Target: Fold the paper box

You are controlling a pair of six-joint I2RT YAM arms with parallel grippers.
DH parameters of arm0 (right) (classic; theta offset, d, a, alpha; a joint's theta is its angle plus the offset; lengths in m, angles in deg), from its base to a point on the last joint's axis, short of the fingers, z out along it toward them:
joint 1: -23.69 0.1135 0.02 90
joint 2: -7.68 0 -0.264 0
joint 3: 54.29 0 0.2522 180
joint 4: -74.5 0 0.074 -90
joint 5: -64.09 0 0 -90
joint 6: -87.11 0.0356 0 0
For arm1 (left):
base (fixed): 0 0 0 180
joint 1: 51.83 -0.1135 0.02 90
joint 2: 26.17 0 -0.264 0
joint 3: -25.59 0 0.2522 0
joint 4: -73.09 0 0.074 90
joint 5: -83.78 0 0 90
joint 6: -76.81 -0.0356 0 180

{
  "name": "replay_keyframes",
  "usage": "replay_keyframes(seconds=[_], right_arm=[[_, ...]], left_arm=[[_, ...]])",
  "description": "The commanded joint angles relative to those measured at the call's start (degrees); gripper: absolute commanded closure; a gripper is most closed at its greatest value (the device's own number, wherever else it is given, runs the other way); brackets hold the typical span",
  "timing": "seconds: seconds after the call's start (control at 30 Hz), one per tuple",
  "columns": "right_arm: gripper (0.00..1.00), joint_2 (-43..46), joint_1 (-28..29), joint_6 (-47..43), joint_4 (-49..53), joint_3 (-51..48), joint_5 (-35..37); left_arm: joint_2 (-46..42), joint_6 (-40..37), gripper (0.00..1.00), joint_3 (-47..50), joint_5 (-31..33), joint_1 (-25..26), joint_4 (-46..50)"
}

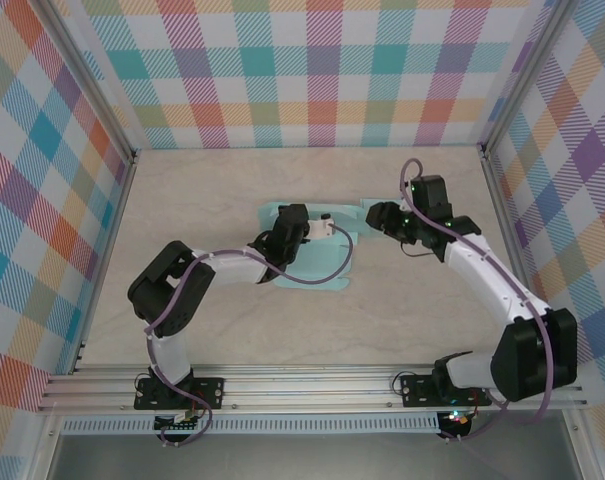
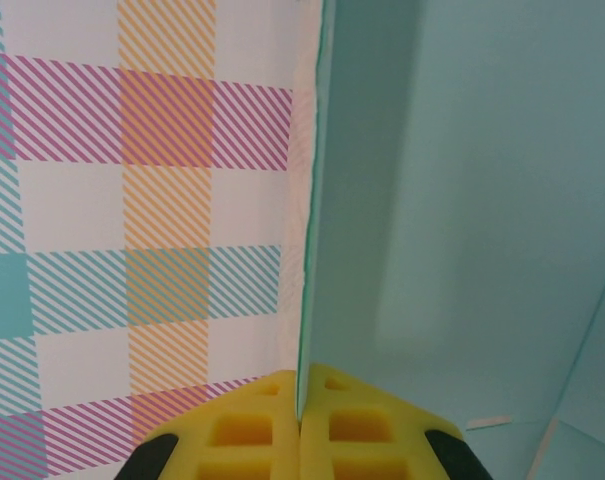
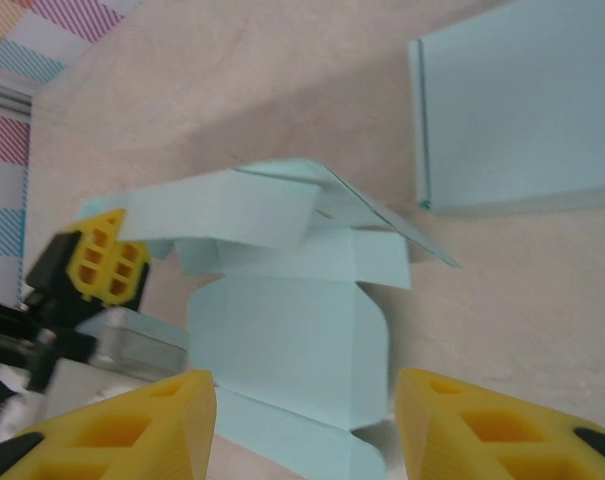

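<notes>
The light blue paper box (image 1: 320,262) lies partly unfolded at the middle of the table. In the left wrist view my left gripper (image 2: 302,388) has its yellow pads (image 2: 244,430) shut on the edge of an upright flap (image 2: 452,200) of the box. From above, the left gripper (image 1: 300,226) sits at the box's far left corner. My right gripper (image 1: 380,216) hovers just right of the box. In its wrist view it (image 3: 302,430) stands open, with the box's flat panel (image 3: 282,340) below the gap and the left gripper (image 3: 104,265) holding a raised flap.
A second flat light blue sheet (image 3: 522,110) lies on the beige table (image 1: 232,180) beyond the box, near the right gripper (image 1: 368,207). Plaid walls enclose the table on three sides. A purple cable (image 1: 332,272) loops across the box.
</notes>
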Motion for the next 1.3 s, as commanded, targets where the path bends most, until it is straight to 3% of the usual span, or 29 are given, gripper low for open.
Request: replay_keyframes(seconds=[0.0,0.23,0.63,0.97,1.17,1.27], right_arm=[[0.48,-4.42,0.54,0.03,-1.07,4.70,-2.93],[0.42,-15.16,1.27,2.06,-0.60,12.36,-5.32],[0.40,-24.91,3.58,6.11,-6.30,14.90,-9.48],[0.41,-29.93,5.37,5.85,-5.48,18.82,-10.00],[0.35,-30.65,5.57,9.63,-15.49,15.93,-18.37],[0.35,-30.28,5.81,10.15,-17.19,15.63,-18.81]], left_arm=[[2.39,-1.03,1.00,0.89,2.84,1.43,-5.70],[3.17,-0.44,1.00,1.61,4.07,2.44,-7.99],[4.59,-0.92,1.00,1.88,4.84,3.04,-10.09],[5.54,-0.70,1.00,1.41,5.18,3.58,-11.79],[6.48,-0.95,1.00,1.06,5.17,4.01,-13.87],[6.89,-1.16,1.00,1.08,5.44,4.28,-14.55]])
